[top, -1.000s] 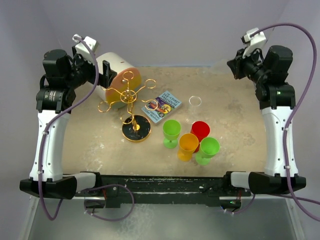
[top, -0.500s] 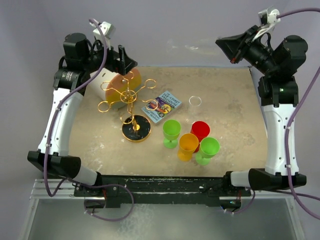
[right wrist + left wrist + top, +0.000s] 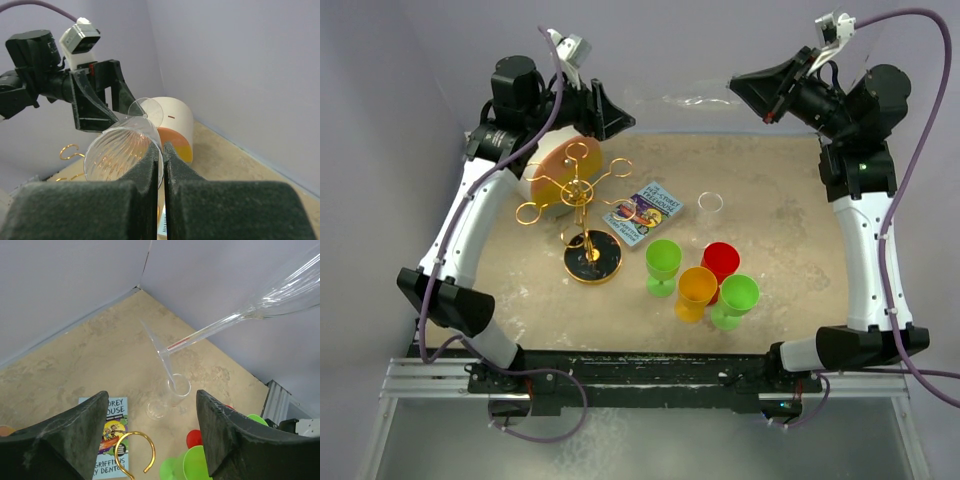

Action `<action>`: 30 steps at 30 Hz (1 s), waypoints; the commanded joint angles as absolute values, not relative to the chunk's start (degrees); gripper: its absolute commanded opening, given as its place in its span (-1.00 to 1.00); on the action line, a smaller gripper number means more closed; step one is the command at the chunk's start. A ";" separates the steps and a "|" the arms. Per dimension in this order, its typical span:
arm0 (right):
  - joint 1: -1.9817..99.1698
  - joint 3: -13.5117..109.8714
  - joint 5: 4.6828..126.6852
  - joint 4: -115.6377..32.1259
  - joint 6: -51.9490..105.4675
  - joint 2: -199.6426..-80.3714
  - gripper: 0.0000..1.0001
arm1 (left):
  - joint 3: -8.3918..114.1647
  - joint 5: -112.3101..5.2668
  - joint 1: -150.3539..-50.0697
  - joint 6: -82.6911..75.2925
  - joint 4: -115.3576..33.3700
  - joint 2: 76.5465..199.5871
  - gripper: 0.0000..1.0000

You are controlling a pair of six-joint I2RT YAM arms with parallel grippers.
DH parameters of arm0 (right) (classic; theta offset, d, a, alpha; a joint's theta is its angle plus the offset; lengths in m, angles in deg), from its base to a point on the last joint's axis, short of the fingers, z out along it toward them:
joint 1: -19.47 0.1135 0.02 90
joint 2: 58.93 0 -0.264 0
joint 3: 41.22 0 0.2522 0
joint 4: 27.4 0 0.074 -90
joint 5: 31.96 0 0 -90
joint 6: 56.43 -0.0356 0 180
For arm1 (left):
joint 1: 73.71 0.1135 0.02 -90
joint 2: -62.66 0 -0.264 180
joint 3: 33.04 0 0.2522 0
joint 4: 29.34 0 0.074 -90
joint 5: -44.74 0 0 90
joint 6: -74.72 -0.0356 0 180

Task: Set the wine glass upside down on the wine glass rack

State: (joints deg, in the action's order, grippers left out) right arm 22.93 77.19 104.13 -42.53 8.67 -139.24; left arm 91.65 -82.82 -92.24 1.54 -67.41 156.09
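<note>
Clear wine glass hangs sideways in mid-air at 12 o'clock, well apart from the gold wine glass rack at 9 o'clock on the bench. The right hand is clenched on the glass's rim. The left hand is released, with its jaws wide apart and facing the foot. That thin-rim pinch could slip if the left hand nudges the foot. The wrist views show the stem clearly, while the top view barely shows the glass.

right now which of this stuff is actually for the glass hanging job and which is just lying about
For the job: clear wine glass, rim pinched in the right gripper; gold wine glass rack.
Lying about: book; two green goblets; orange goblet; red goblet; white cylinder; small clear cup.
</note>
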 commanded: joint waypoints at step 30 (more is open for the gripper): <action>25.09 73.30 104.81 -40.37 13.35 -137.27 -0.87 | 93.27 -85.04 -92.46 4.87 -61.75 155.81 -1.00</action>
State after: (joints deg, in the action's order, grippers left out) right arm 24.68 73.91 104.59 -41.70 11.75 -139.04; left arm 91.85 -85.20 -92.13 5.21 -63.72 157.64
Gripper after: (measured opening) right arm 0.022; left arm 0.015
